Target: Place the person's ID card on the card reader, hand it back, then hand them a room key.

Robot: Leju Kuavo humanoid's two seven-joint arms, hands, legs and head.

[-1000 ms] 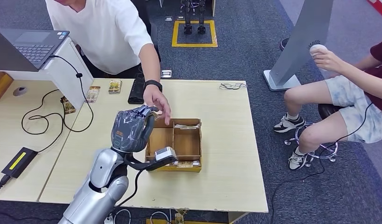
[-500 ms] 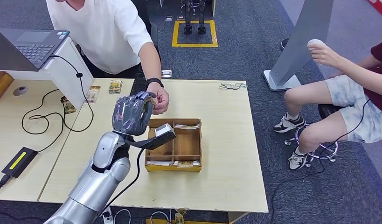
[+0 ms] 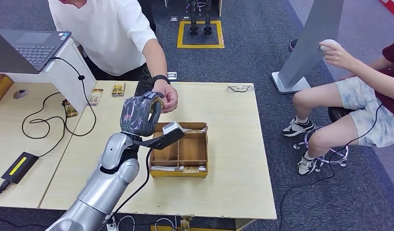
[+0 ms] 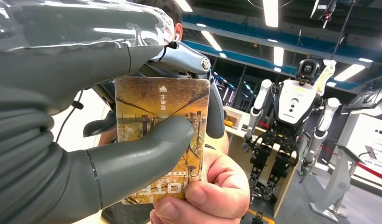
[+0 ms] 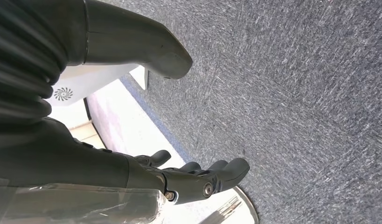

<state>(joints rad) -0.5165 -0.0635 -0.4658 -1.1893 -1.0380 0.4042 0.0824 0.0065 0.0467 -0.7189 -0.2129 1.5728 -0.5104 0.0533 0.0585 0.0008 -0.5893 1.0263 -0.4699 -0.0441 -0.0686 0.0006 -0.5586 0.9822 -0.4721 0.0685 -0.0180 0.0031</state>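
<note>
Above the wooden box (image 3: 179, 149), my left hand (image 3: 137, 115) pinches the card (image 4: 163, 135); the person's hand (image 3: 167, 98) grips it too.

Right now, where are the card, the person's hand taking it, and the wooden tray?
card (image 4: 163, 116): left wrist view, on its printed face above the thumb.
person's hand (image 4: 212, 186): left wrist view, on the knuckles under the card.
wooden tray (image 3: 203, 172): head view, on its near right corner.

The left hand (image 3: 138, 114) has risen toward the person's hand (image 3: 167, 98), which now pinches the card (image 4: 163, 135).
</note>
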